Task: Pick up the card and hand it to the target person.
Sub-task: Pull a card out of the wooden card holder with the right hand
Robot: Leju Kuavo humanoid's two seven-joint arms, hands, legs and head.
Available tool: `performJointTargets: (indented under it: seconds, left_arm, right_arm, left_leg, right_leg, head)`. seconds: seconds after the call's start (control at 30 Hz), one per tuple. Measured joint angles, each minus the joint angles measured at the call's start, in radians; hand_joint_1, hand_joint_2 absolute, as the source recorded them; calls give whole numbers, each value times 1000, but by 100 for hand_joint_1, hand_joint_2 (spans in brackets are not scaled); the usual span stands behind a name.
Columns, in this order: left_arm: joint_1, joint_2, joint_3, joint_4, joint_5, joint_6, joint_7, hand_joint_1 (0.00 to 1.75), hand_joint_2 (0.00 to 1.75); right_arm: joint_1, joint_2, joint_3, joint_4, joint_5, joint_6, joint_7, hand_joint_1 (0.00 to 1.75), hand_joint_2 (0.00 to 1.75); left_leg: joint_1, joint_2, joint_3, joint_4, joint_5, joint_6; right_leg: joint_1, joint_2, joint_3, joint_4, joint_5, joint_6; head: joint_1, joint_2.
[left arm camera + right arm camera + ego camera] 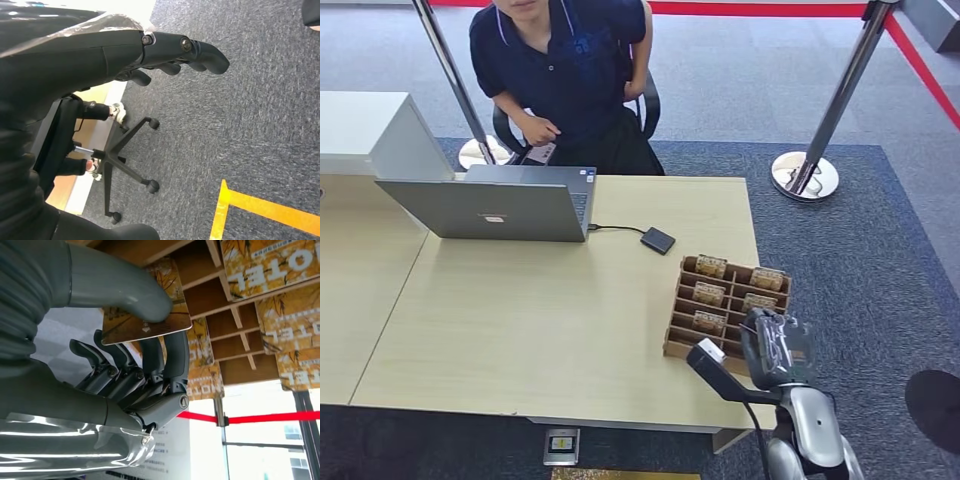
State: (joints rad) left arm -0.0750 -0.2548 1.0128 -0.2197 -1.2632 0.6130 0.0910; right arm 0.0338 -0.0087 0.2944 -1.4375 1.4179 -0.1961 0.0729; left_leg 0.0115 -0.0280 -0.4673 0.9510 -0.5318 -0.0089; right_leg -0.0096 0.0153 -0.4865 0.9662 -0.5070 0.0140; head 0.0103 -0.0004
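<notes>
A yellow-patterned card (151,322) is pinched between the thumb (124,290) and the dark fingers (177,360) of my right hand (124,385). That hand (776,345) hovers at the near right corner of the table, just over the front of a wooden card rack (675,345). More cards (711,266) of the same pattern stand in the rack's slots (234,315). The person (561,70) in a dark blue shirt sits at the table's far side. My left hand (181,55) hangs over the carpet, fingers stretched out, holding nothing.
An open grey laptop (493,208) stands at the back left of the wooden table (531,320), cabled to a small black device (657,240). Stanchions (804,175) with red rope stand behind. An office chair base (113,160) and yellow floor tape (264,210) lie beside my left arm.
</notes>
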Motion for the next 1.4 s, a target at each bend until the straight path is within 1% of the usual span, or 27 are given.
performJointTargets:
  seconds: [0.3,0.5,0.73,0.97,1.1,1.23,1.4]
  left_arm:
    - [0,-2,0,0,9,1,-4,0,175]
    - [0,-4,4,0,21,10,-5,0,175]
    - [0,-6,5,0,24,15,-6,0,175]
    - [0,-9,5,0,24,15,-6,0,175]
    - [-1,-10,6,0,25,18,-4,0,175]
    - [-2,-13,7,0,25,29,11,0,175]
    - [-4,-15,7,0,18,35,19,0,175]
  right_arm:
    - [-16,-7,23,-45,20,16,-18,168,175]
    - [-80,-38,57,-46,-4,31,-43,173,175]
    - [-163,-72,113,-46,-49,33,-64,173,175]
    - [-208,-86,148,-46,-67,34,-71,171,175]
    - [-244,-91,169,-30,-106,34,-92,169,175]
    - [-318,-80,203,17,-166,37,-129,169,175]
    - [-418,-29,253,113,-229,44,-152,168,175]
  left_leg:
    - [0,0,0,0,0,0]
    - [0,0,0,0,0,0]
    - [0,0,0,0,0,0]
    - [0,0,-1,0,0,0]
    - [0,0,-1,0,0,0]
    - [0,0,-1,0,0,0]
    - [1,0,0,0,1,0]
  right_leg:
    - [0,0,0,0,0,0]
    - [0,0,0,0,0,0]
    - [0,0,0,0,0,0]
    - [0,0,0,0,0,0]
    - [0,0,0,0,0,0]
    - [0,0,0,1,0,0]
    - [0,0,0,1,0,0]
  head:
    - [0,0]
    - [0,0]
    - [0,0]
    - [0,0]
    - [0,0]
    - [0,0]
    - [0,0]
